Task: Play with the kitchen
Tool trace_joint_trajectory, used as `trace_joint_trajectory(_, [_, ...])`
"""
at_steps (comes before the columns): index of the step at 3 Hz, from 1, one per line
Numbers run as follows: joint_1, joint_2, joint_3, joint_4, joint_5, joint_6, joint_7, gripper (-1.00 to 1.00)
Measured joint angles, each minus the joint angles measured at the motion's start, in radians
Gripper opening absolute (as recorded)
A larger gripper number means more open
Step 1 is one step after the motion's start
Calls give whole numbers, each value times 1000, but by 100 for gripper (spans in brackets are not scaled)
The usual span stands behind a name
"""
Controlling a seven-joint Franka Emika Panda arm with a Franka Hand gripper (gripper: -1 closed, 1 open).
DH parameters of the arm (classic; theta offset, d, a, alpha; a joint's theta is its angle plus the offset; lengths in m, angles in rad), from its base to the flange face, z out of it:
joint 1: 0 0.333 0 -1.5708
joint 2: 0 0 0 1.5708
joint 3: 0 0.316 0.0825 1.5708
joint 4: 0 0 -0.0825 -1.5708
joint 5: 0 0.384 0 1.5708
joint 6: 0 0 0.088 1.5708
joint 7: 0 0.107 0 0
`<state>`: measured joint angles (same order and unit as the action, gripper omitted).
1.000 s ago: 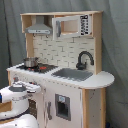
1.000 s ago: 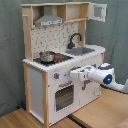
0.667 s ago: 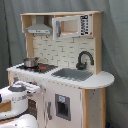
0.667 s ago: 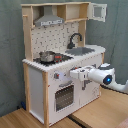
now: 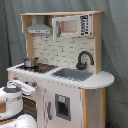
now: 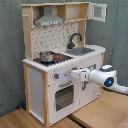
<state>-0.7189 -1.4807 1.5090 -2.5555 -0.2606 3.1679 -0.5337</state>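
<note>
The kitchen [image 5: 65, 65] [image 6: 60, 60] is a tall white and light-wood toy with a grey hood [image 5: 39, 27], a microwave cabinet [image 5: 71, 26], a black faucet [image 5: 84, 59], a grey sink [image 5: 72, 75] and a small pot [image 6: 46, 56] on the stove. My gripper [image 6: 74, 74] points at the front panel, level with the knobs just above the oven door [image 6: 64, 97]. In the first exterior view the gripper [image 5: 31, 88] sits low at the first exterior view's left, against the kitchen's front below the stove. Whether it touches the panel is unclear.
A grey curtain [image 5: 115, 45] hangs behind the kitchen. The kitchen stands on a wooden floor [image 6: 100, 112]. My white arm [image 6: 110, 80] comes in from the second exterior view's right, in front of the cabinet door under the sink.
The gripper has drawn back slightly from the kitchen's front panel. Nothing on the kitchen has moved.
</note>
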Motion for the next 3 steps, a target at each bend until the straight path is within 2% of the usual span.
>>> trace_joint_trajectory(3, [162,13,8,-6,0,-273,15,100])
